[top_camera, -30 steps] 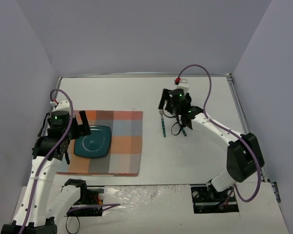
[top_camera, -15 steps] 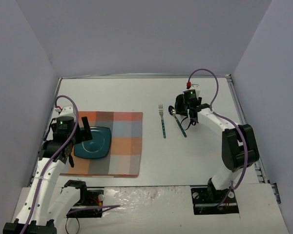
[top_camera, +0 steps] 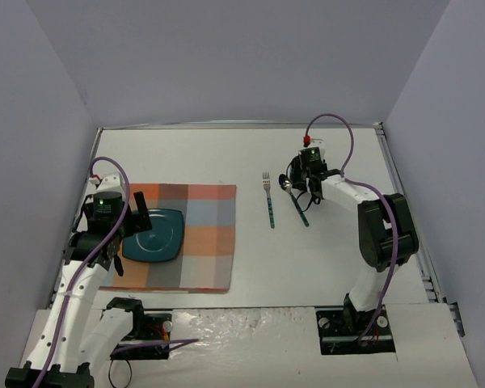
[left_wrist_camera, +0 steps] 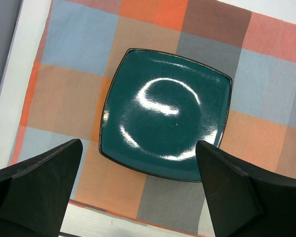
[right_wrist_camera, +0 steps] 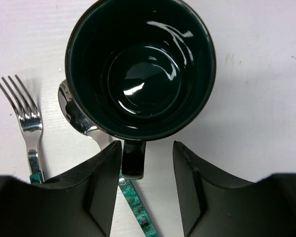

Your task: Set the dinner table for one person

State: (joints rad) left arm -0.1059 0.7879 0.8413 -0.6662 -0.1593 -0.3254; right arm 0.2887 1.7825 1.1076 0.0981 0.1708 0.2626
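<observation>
The white worktop [top_camera: 226, 153] fills the floor of the grey-walled booth, and everything rests on it. On its left side lies a checked placemat [top_camera: 210, 234] in orange, grey and blue, with a square teal plate [top_camera: 153, 234] on the mat's left half. The left gripper [left_wrist_camera: 138, 145] hangs above that plate with its jaws spread wide, holding nothing.

Over to the right, on bare worktop, a fork [top_camera: 268, 200] and a spoon [top_camera: 295, 200] lie side by side, heads far and teal handles near, the spoon slanting a little. A dark green mug [right_wrist_camera: 138, 64] stands upright at the spoon's head, its rim hiding part of the spoon's bowl from the wrist camera, and its handle points near. The right gripper [right_wrist_camera: 147, 145] is down at the mug, its jaws partly apart on either side of that handle. The left finger is just beside the handle, while a clear gap shows on the right, so nothing is clamped.
</observation>
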